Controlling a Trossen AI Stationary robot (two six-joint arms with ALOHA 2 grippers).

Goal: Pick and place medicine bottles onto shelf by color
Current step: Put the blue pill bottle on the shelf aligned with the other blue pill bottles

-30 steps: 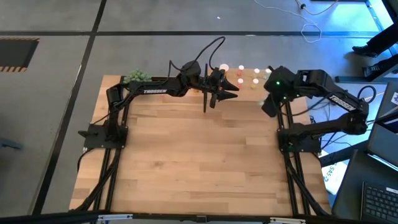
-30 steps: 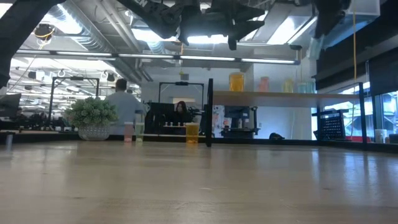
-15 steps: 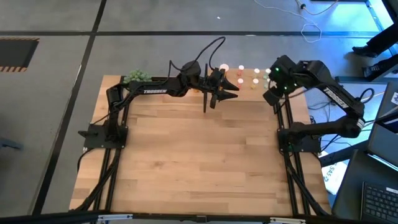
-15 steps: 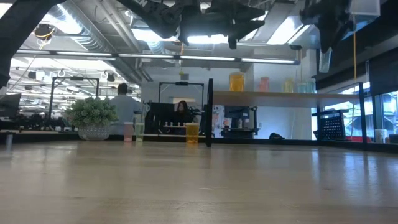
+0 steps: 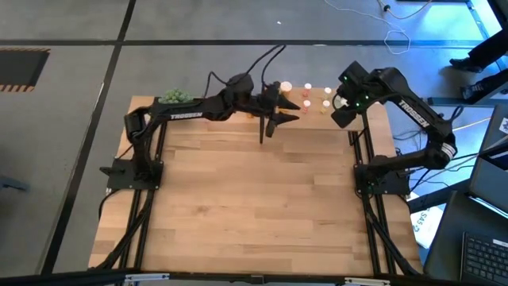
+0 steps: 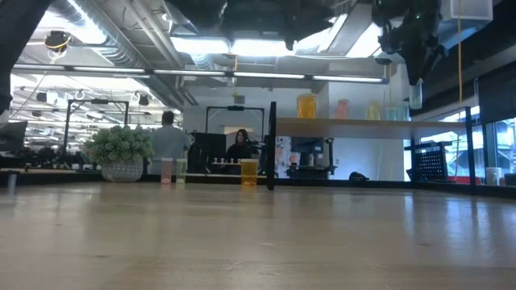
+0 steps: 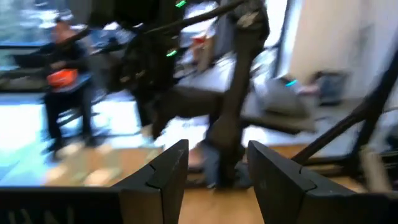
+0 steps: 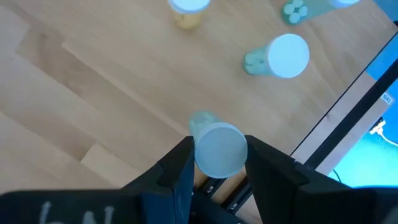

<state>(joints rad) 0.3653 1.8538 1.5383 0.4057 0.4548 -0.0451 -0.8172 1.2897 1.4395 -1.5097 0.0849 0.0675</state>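
1. High view: the left arm point(image 5: 194, 114) is stretching along the far edge of the bench point(image 5: 254, 199), white "TROSSEN" lettering showing on its forearm. The left gripper point(image 5: 274, 117) is hanging beside the shelf point(image 5: 317, 103), which is standing toward the far right corner. The right arm point(image 5: 413, 119) is rising from its base at the right edge and bending back over that corner, with the right gripper point(image 5: 341, 111) hovering above the shelf's right end. Pale caps of the medicine bottles point(image 5: 306, 97) are dotting the shelf board.

2. Low view: the shelf board point(image 6: 355, 122) is sitting raised on black posts, carrying an orange bottle point(image 6: 306, 106) with pink, yellowish and greenish ones beside it toward the right. Three more bottles, the orange one point(image 6: 249, 171) nearest the shelf post, are standing on the bench along the far edge, next to a green plant ball point(image 6: 121, 145) in a pot. The right gripper point(image 6: 413, 76) is hanging from above over the shelf's right end, gripping a pale green bottle point(image 6: 414, 95). Two people are showing in the room behind.

3. Left wrist view: the left gripper point(image 7: 217, 165) is pointing level across the room, its jaws standing apart with nothing between them. A seated person is showing in the background.

4. Right wrist view: the right gripper point(image 8: 217, 155) is pointing down at the shelf board point(image 8: 93, 81), its jaws clamped on the green bottle point(image 8: 217, 149), whose pale cap is facing the camera. Other green bottles point(image 8: 280, 56) are standing on the board just beyond, and a yellowish one point(image 8: 186, 12) farther along.
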